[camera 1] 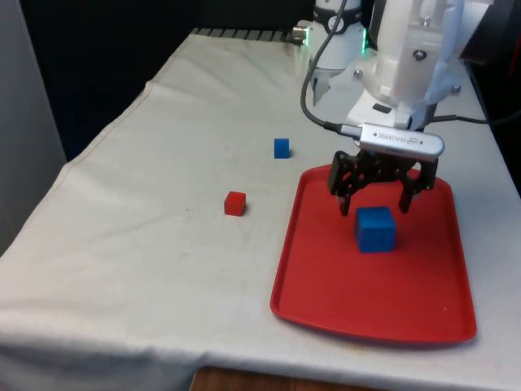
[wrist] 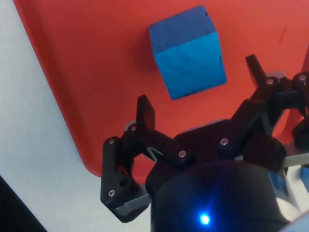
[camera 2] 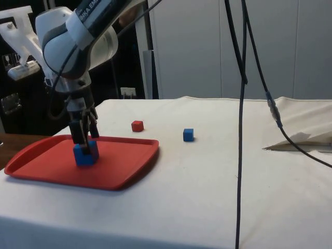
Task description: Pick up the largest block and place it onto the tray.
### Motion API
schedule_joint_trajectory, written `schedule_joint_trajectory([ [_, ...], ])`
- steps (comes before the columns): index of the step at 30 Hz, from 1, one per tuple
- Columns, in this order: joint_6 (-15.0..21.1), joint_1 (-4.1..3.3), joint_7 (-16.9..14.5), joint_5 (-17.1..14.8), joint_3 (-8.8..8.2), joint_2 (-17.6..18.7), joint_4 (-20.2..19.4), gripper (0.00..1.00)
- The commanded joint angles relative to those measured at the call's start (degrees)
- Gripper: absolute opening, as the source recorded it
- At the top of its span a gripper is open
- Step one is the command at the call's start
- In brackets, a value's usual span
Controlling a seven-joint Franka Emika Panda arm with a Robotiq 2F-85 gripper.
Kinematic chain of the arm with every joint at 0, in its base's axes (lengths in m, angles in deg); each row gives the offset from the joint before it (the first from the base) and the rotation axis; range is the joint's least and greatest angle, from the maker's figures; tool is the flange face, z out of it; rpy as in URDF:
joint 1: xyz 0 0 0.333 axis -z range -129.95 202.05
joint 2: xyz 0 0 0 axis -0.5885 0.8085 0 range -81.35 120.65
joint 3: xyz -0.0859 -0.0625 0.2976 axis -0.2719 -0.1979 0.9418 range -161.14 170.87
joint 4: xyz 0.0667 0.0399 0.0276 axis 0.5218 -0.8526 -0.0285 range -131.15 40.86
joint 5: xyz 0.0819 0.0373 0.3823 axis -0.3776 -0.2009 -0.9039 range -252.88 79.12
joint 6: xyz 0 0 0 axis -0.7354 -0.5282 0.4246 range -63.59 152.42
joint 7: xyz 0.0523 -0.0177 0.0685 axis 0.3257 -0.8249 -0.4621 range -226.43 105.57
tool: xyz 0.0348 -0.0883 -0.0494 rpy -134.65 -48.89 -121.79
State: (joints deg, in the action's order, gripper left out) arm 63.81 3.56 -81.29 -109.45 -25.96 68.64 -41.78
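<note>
The large blue block [camera 1: 375, 229] [camera 2: 84, 154] [wrist: 189, 51] rests on the red tray [camera 1: 326, 285] [camera 2: 124, 161] [wrist: 87, 72]. My gripper [camera 1: 375, 204] [camera 2: 86, 140] [wrist: 200, 84] hangs open just above and behind the block, its fingers spread wider than the block and holding nothing. In the wrist view the block lies free on the tray floor between and beyond the fingertips [wrist: 145, 108].
A small blue block [camera 1: 282, 147] [camera 2: 188, 135] and a small red block [camera 1: 234, 204] [camera 2: 137, 125] sit on the white cloth to the front view's left of the tray. A cable hangs down in the side view [camera 2: 240, 129].
</note>
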Motion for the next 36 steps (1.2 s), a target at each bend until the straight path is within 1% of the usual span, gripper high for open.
schedule_joint_trajectory([
  [1, 0.23, 0.06, 0.06, -0.11, 0.06, 0.06, 0.0, 1.0],
  [4, 0.17, -0.11, 0.17, -0.06, -0.06, -0.52, -0.06, 1.0],
  [5, 0.11, 0.0, 0.11, 0.0, 0.0, -0.06, 0.11, 1.0],
  [6, 0.17, -0.17, 0.17, 0.0, -0.17, -0.74, -0.11, 1.0],
  [11, -0.11, -0.52, 0.34, 0.29, -0.57, -2.35, -0.34, 1.0],
  [12, -0.23, -0.11, 0.17, 0.06, -0.29, -1.95, 0.11, 1.0],
  [13, -0.17, -0.57, 0.4, 0.34, -0.63, -2.69, -0.4, 1.0],
  [17, -0.57, -0.74, 0.57, 0.69, -0.92, -4.01, -0.4, 1.0],
  [18, -0.69, -0.74, 0.57, 0.74, -0.97, -4.3, -0.4, 1.0],
  [19, -0.63, -0.29, 0.23, 0.34, -0.52, -3.72, 0.06, 1.0],
  [20, -0.86, -0.8, 0.63, 0.86, -1.09, -4.93, -0.46, 1.0],
  [28, -1.78, -1.15, 0.4, 1.2, -1.89, -7.51, -1.26, 1.0],
  [29, -1.95, -0.69, 0.29, 0.97, -1.55, -7.28, -0.86, 1.0],
  [30, -1.78, -1.15, 0.34, 1.43, -2.01, -8.31, -1.78, 1.0],
  [36, -1.26, -1.26, -0.11, 2.18, -2.29, -11.12, -4.41, 1.0],
])
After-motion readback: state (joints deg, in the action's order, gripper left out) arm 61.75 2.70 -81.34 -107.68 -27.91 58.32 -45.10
